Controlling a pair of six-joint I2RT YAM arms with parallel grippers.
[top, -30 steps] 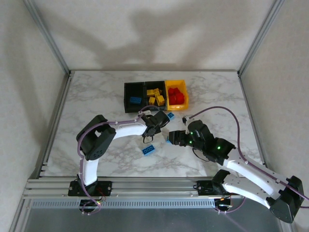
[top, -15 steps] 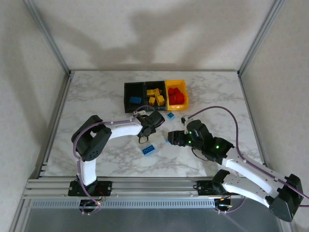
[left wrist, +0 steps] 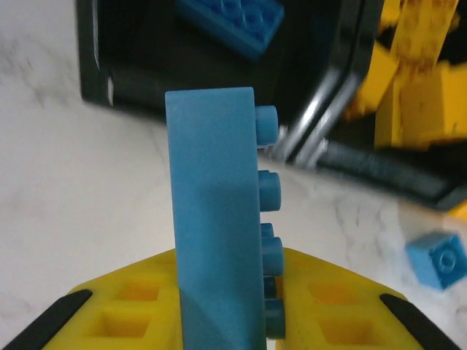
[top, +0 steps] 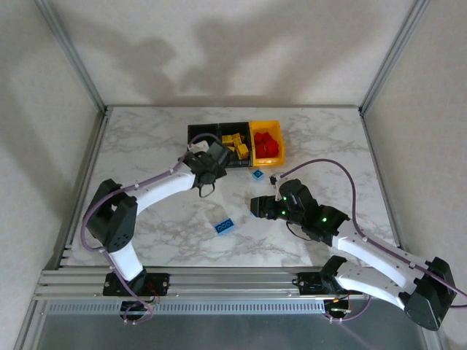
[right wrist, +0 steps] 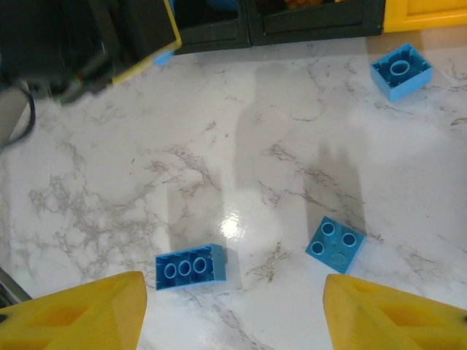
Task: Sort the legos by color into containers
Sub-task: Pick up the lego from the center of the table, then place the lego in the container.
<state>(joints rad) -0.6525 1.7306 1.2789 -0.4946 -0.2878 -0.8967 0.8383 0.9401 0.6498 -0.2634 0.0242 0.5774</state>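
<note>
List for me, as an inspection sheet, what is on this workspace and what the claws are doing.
Surface: white marble-patterned tabletop, glossy.
Job's things: three joined plastic bins; a small blue plastic brick in the left black one, yellow bricks in the middle black one, red bricks in the yellow-orange one. Three loose blue bricks lie on the table.
Clutter: nothing seen.
Grippers: left claw shut on an oblong blue studded brick beside the left black bin; right claw open above the loose bricks.
Cables: purple cables along both arms.
Surroundings: aluminium frame posts, pale walls.
</note>
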